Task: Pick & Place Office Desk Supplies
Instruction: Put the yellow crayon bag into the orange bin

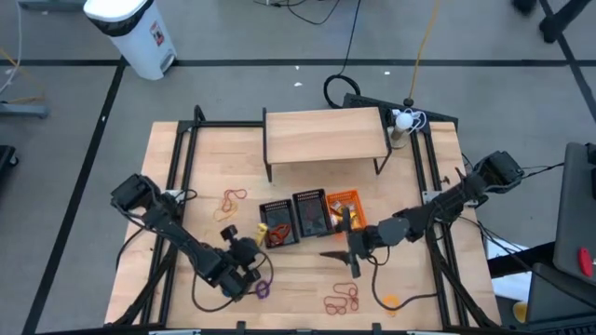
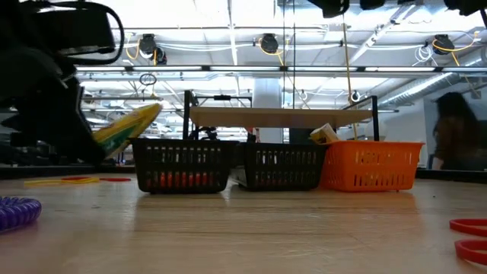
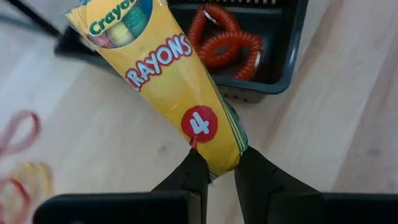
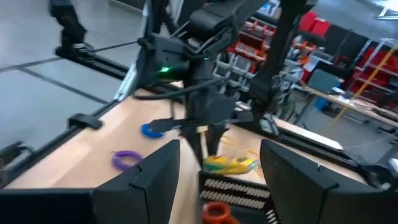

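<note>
Meanwhile, lower centre-left: left gripper clamped on yellow cardboard crayon box, tilted toward black mesh basket, likely for dropping in; right gripper spread, empty, centre frame.

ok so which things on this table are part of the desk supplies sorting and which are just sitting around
In the job:
- yellow crayon box, clamped in the left hand
- red coiled bands in the black mesh basket
- orange mesh basket
- purple coil
- red elastic loops

Lying about:
- wooden riser shelf
- white bin
</note>
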Controlling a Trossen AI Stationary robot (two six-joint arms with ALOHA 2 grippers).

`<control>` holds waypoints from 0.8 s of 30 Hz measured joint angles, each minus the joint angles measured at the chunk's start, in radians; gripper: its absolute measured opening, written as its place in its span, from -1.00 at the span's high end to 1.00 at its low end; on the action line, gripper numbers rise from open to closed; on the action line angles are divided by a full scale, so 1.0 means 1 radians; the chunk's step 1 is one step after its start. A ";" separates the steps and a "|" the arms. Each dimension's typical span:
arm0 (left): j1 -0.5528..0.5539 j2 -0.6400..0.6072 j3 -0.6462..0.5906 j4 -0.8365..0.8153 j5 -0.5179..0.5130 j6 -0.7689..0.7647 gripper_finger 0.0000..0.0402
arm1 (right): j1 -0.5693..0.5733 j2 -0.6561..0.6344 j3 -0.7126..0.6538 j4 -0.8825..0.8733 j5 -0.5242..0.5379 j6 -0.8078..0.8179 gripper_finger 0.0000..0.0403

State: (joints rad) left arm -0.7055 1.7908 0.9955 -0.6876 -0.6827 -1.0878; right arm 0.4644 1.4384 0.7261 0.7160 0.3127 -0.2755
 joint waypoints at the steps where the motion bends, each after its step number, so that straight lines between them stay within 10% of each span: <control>1: 0.012 0.000 0.000 0.013 -0.003 0.033 0.75 | -0.006 0.000 0.000 0.010 -0.001 0.001 -0.04; 8: 0.119 -0.001 0.002 0.103 -0.052 0.213 0.75 | -0.021 -0.019 0.000 0.073 -0.078 -0.166 -0.04; 24: 0.168 -0.006 0.010 0.051 0.129 0.368 0.75 | -0.069 -0.029 0.000 0.111 0.106 -0.428 -0.04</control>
State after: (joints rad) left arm -0.5373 1.7851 1.0052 -0.6369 -0.5533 -0.7200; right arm 0.3955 1.4097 0.7261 0.8269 0.4190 -0.7035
